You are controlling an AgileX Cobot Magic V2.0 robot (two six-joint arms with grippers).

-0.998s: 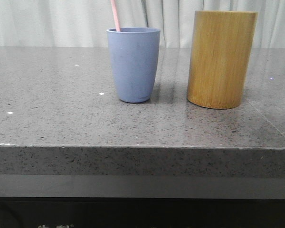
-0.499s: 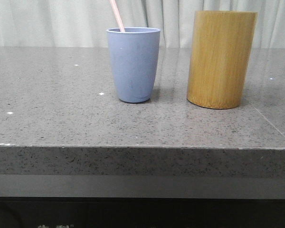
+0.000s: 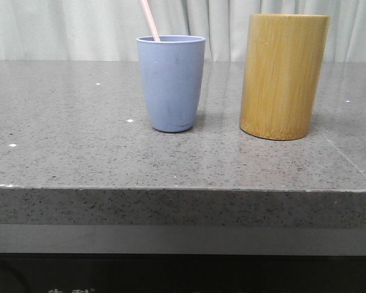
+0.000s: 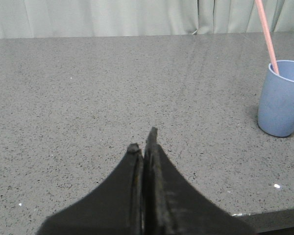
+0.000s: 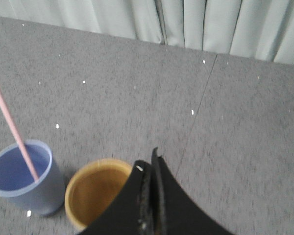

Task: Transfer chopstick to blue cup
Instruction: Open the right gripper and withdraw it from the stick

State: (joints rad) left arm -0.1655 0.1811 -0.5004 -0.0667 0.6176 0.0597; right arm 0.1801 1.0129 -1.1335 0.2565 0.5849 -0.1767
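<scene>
Looking done to me: chopstick (image 3: 149, 19) leans inside the blue cup (image 3: 171, 82) mid-table, both grippers (image 4: 143, 142) (image 5: 148, 166) pinched closed, holding nothing.

My left gripper (image 4: 143, 139) had its two dark fingers pressed flat together, tips meeting with nothing between them, and it hung above the surface. My right gripper (image 5: 149, 164) was likewise closed on nothing, its fingers touching along their length, held higher and tilted downward. Neither arm showed in the front view, so I could not judge their joints.
</scene>
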